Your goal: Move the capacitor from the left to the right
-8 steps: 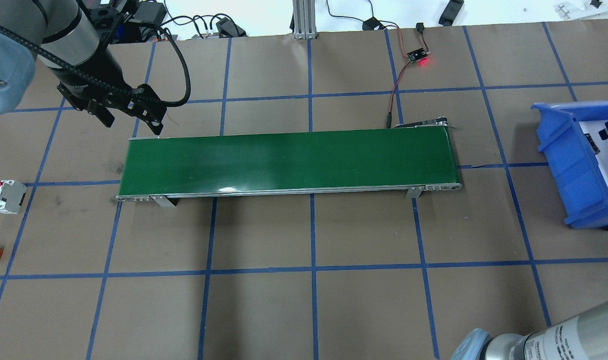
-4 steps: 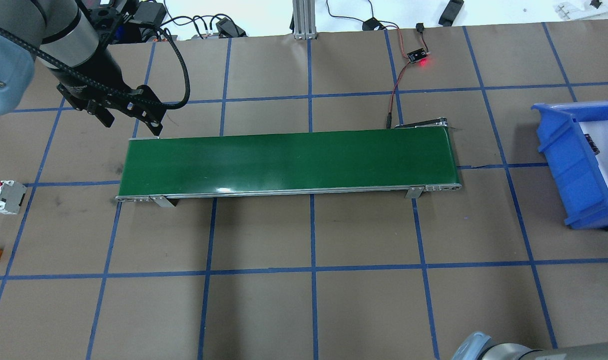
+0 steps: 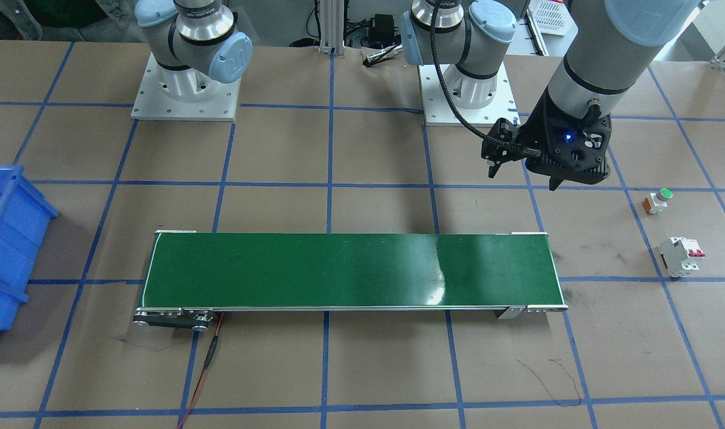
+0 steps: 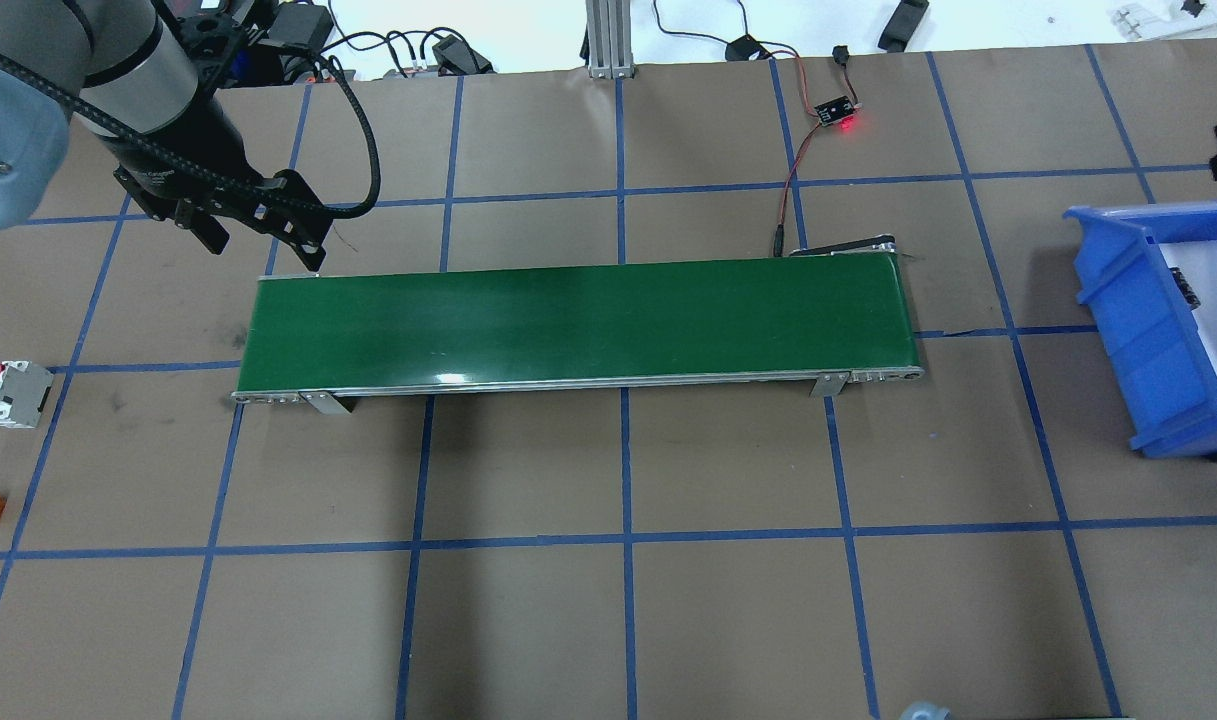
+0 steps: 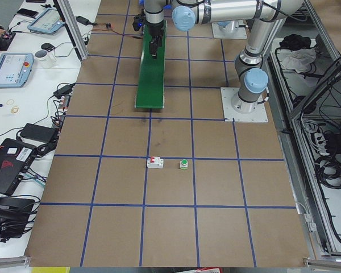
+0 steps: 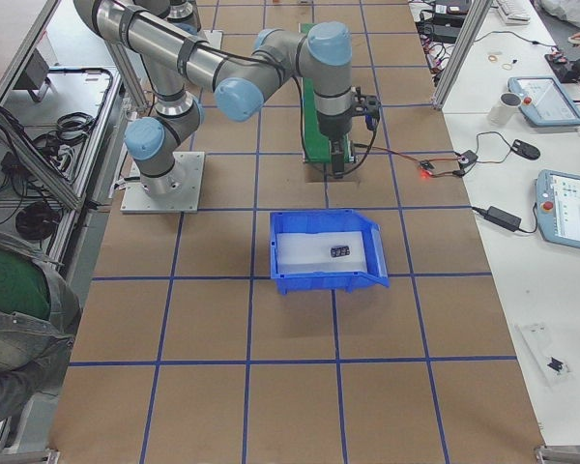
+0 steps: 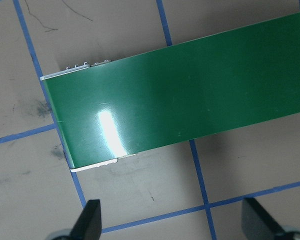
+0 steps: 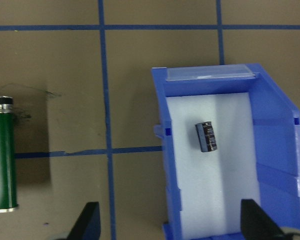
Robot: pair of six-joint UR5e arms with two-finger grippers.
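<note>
The capacitor [image 8: 206, 136], a small black cylinder with pale markings, lies on the white floor of the blue bin [image 8: 170, 150] on the right. It also shows in the overhead view [image 4: 1182, 287] and the right side view [image 6: 339, 251]. My right gripper [image 8: 171, 220] is open and empty, high above the gap between the belt's end and the bin [image 4: 1118, 300]. My left gripper [image 4: 263, 245] is open and empty, and hovers over the table just behind the belt's left end. It also shows in the front view [image 3: 524, 177] and its wrist view [image 7: 172, 220].
A green conveyor belt [image 4: 578, 320] runs across the middle of the table. A white breaker with red switches [image 4: 8, 393] and a small white button [image 3: 657, 199] stand at the far left. A sensor board with a red light [image 4: 836, 112] and its wires lie behind the belt.
My right arm has pulled back out of the overhead view's lower right, and its finger no longer shows over the bin. The left arm has hardly moved.
</note>
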